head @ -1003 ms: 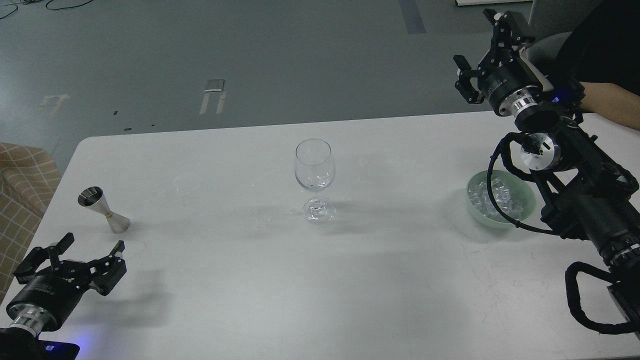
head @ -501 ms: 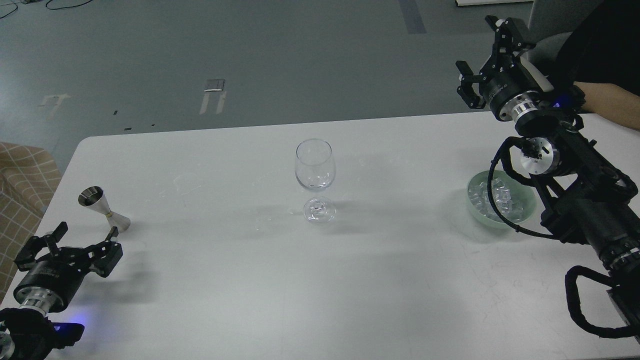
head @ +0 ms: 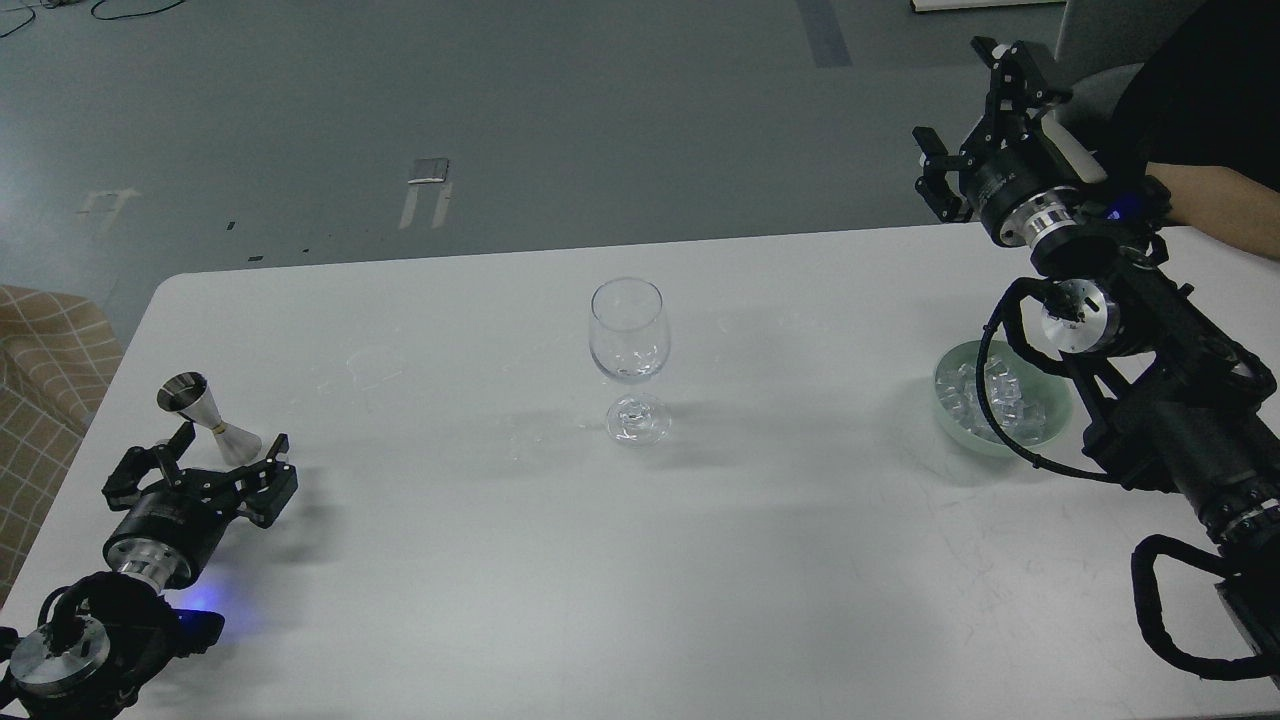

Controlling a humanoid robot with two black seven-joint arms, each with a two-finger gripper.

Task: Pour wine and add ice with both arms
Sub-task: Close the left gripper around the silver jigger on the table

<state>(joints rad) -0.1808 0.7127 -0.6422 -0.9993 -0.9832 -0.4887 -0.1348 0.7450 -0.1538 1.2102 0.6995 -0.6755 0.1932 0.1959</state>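
My left gripper is spread wide, low over the table, with the steel jigger standing between its fingers, untouched. My right gripper hangs open, high above the green bowl holding the ice. The wine glass stands mid-table, well apart from both.

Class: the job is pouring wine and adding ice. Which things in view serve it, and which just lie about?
For the job:
silver metal jigger
clear stemmed wine glass
clear ice cubes
pale green round bowl

Lying about:
checked beige seat
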